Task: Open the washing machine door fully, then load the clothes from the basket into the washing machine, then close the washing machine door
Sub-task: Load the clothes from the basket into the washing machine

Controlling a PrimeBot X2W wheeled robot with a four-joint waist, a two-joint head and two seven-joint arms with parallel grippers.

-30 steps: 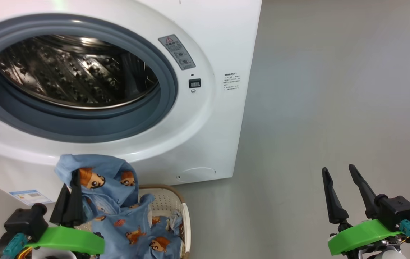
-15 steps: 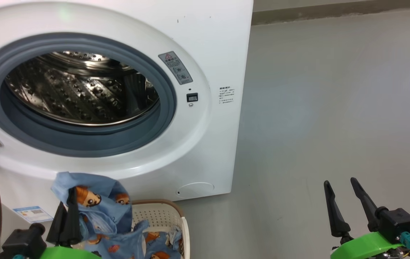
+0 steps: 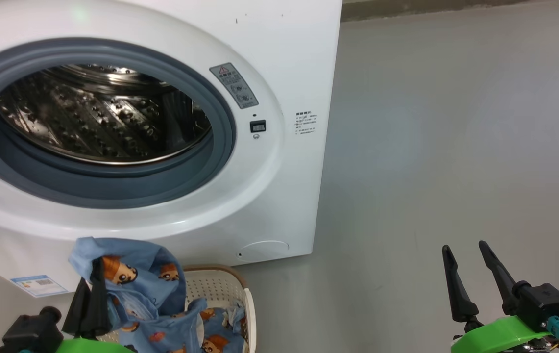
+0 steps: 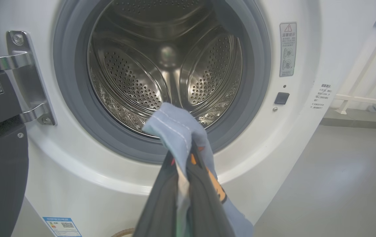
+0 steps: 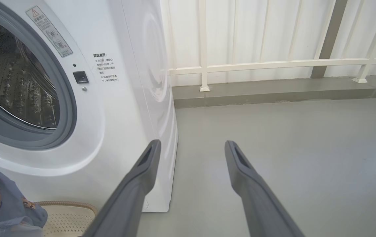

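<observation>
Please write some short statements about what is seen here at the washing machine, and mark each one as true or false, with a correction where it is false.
1. The left claw is shut on the light-blue fabric printed with cartoon animals. True.
2. The right claw holds a white garment. False: it is open and empty, over the grey floor.
3. The perforated steel drum of the big white washing machine has clothes inside. False: the part in view is empty.
4. The round black-rimmed door stands open. True.
5. The cream-white perforated plastic basket stands beside the machine's right wall. False: it stands in front, below the opening.
</observation>
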